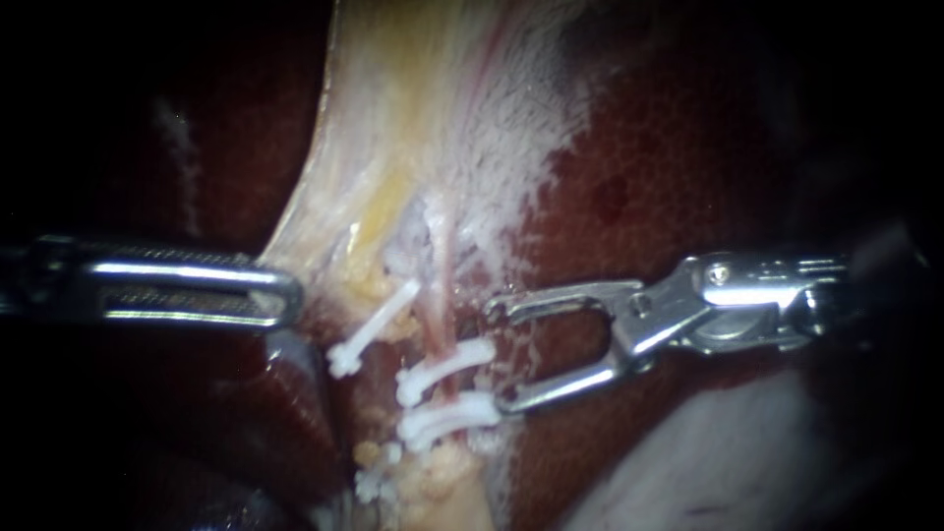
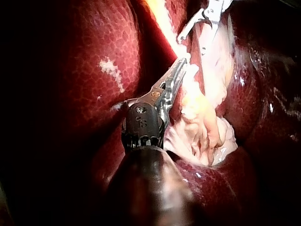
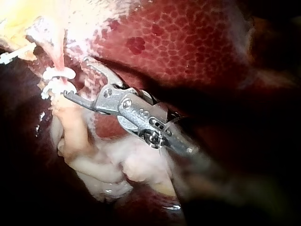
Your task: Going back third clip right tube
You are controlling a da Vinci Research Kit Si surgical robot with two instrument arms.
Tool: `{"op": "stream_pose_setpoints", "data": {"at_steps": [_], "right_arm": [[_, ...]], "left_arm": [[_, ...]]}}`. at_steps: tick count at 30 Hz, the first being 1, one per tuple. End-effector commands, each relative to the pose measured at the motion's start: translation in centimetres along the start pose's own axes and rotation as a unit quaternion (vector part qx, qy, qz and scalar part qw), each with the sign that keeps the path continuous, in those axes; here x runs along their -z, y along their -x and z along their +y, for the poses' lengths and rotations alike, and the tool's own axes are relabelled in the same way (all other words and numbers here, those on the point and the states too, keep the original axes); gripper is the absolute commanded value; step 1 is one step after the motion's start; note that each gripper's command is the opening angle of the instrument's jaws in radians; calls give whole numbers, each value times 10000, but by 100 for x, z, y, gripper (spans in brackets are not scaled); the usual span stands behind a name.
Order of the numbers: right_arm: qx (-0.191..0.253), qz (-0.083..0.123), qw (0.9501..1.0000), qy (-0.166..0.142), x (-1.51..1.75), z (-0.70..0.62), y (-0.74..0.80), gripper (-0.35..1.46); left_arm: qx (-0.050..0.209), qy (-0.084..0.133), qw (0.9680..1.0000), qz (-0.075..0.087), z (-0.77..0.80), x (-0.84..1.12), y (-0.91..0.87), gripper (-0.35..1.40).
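Observation:
My right instrument [image 1: 501, 356] comes in from the right with its jaws open and nothing between them. The jaw tips stand just right of three white clips [image 1: 447, 366] [image 1: 447, 415] that cross the pinkish right tube [image 1: 440, 295]. The right wrist view shows the same open jaws [image 3: 77, 80] beside those clips [image 3: 59, 74]. Another white clip [image 1: 379, 324] lies slanted across the left tube. My left instrument [image 1: 290, 295] is shut on the edge of the pale gallbladder tissue [image 1: 393, 128]; in the left wrist view its jaws [image 2: 181, 66] bite into that tissue.
Dark red liver [image 1: 669, 147] surrounds the field. Yellowish fat [image 1: 442, 472] and a further white clip [image 1: 379, 482] lie below the clipped tubes. A pale lobe [image 1: 747, 462] fills the lower right. My right instrument [image 2: 207, 19] shows ahead of my left instrument.

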Motion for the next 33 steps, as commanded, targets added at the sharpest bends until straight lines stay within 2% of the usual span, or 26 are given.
{"op": "stream_pose_setpoints", "data": {"at_steps": [1,8,13,22,25,33], "right_arm": [[59,-49,10000,16,3,0,-1,60],[161,-78,9997,171,31,0,-13,60],[171,-85,9995,247,38,-1,-16,60],[179,-79,9997,162,37,-10,-18,60],[181,-78,9997,145,36,-11,-18,60],[186,-78,9997,141,37,-13,-18,60]], "left_arm": [[0,-6,10000,0,1,0,0,-35],[-1,-8,10000,1,2,1,-1,-35],[-3,29,10000,-10,9,1,-2,-35],[-10,131,9999,-39,49,1,-12,-35],[-24,132,9999,-55,57,-1,-18,-35],[-27,188,9998,2,56,-23,-38,-35]]}}
